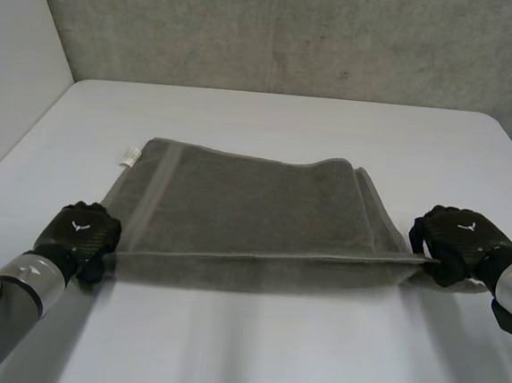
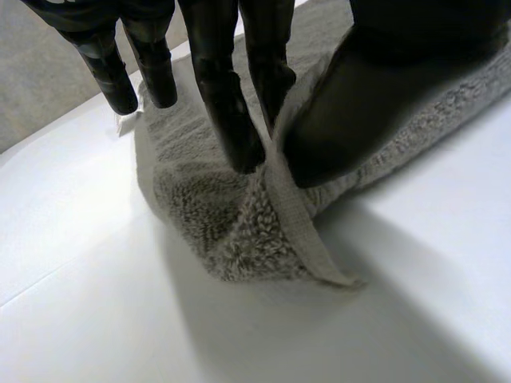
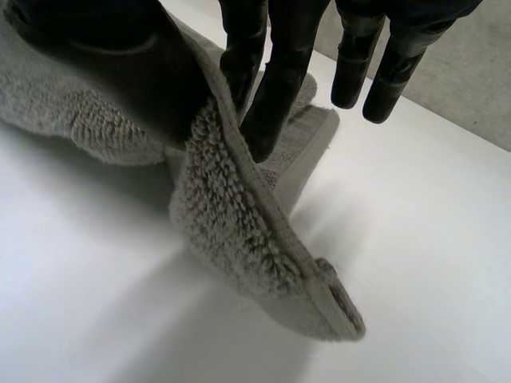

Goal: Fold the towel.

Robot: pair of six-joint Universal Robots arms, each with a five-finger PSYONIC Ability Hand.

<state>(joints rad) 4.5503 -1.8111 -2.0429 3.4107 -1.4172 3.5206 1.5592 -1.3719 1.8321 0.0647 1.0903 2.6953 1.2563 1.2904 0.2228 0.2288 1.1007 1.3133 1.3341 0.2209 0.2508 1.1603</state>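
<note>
White surface [image 1: 251, 352], grey terry towel [image 1: 254, 209]: left robot hand [image 1: 80, 234] and right robot hand [image 1: 456, 238] pinch its near corners. Next, carry them to the far edge.

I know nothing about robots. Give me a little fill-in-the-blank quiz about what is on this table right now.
1. The towel is ___ in colour.
2. It rests on a ___ table.
3. The left hand and the right hand each pinch one near ___ of the towel.
Missing words: grey; white; corner.

Rough terry towel [image 1: 254, 209]; smooth matt table [image 1: 251, 352]
</note>
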